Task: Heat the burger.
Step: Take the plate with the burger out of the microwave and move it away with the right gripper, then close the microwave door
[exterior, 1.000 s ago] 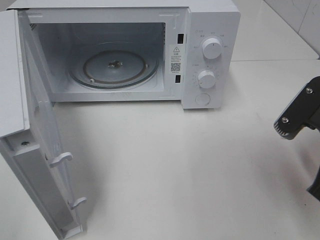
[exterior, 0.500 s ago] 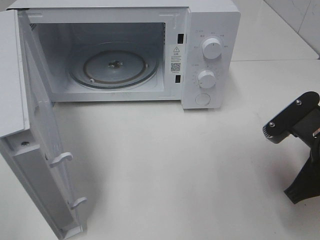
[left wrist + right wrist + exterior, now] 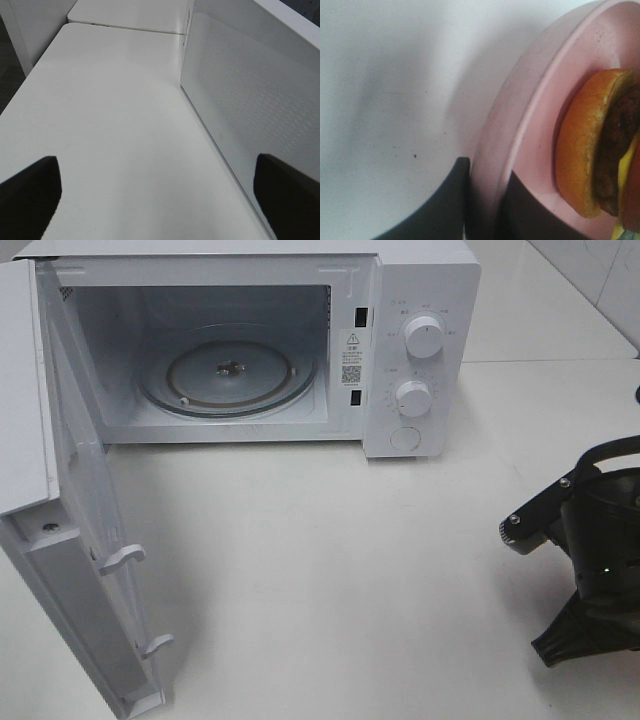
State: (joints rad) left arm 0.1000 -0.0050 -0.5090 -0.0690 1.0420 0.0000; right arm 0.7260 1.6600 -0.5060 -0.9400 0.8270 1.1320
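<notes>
The burger (image 3: 590,145), with its golden-brown bun, dark patty and yellow cheese, lies on a round pink plate (image 3: 535,130) in the right wrist view. My right gripper (image 3: 485,195) is shut on the plate's rim, one dark finger (image 3: 445,205) outside and one inside. From the high camera only the right arm (image 3: 590,550) shows at the right edge; plate and burger are out of that view. My left gripper (image 3: 160,195) stands open over bare table beside the microwave door's outer face (image 3: 250,100), holding nothing.
The white microwave (image 3: 420,300) stands at the back with its door (image 3: 60,490) swung wide open to the left. Its glass turntable (image 3: 228,375) is bare. White table (image 3: 330,570) lies between the microwave and the right arm.
The right arm has come further into the high view from the right edge, moving left and toward the table's front. The microwave and left gripper have not moved.
</notes>
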